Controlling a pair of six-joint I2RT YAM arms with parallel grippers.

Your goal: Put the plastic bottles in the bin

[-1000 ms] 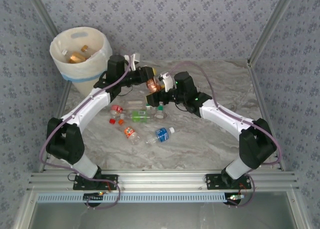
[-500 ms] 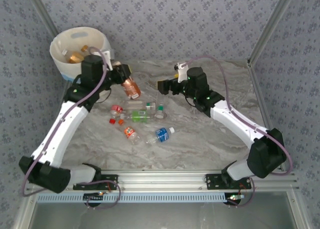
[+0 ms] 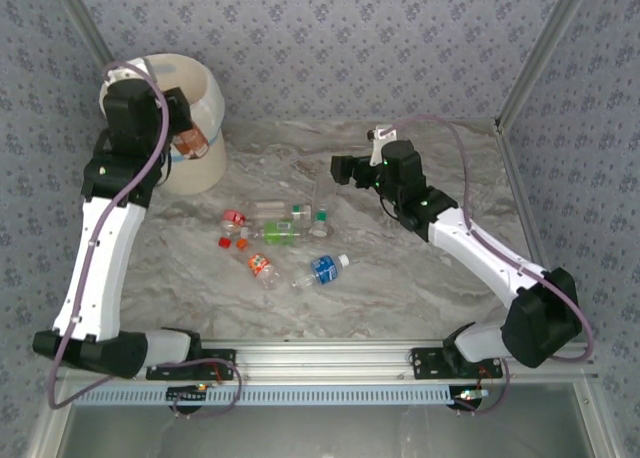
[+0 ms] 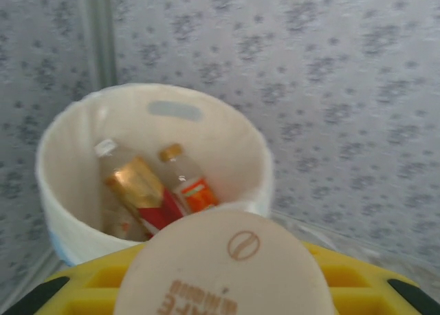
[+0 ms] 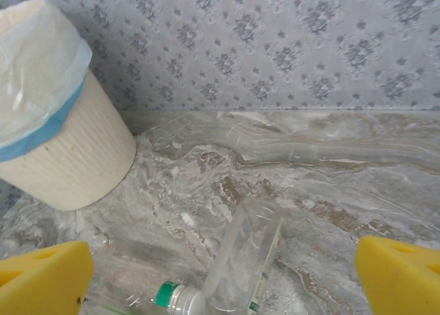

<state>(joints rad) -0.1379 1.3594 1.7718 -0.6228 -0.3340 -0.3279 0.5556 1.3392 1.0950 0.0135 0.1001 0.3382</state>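
Marble tabletop [image 3: 400,278]: left end effector [image 3: 182,130] clamps a bottle [image 4: 227,267] at the bin [image 3: 205,168]; right end effector [image 3: 342,168] splayed.

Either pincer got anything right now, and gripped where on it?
Left pincer holds a bottle, clamped near the flat round end facing its wrist camera; cap or base cannot be told. Right pincer is open, empty.

Bare marble table [image 3: 400,288] lies open right of the scattered plastic bottles [image 3: 280,235] — the bin [image 3: 205,168] and left arm [image 3: 100,238] crowd the far-left corner.
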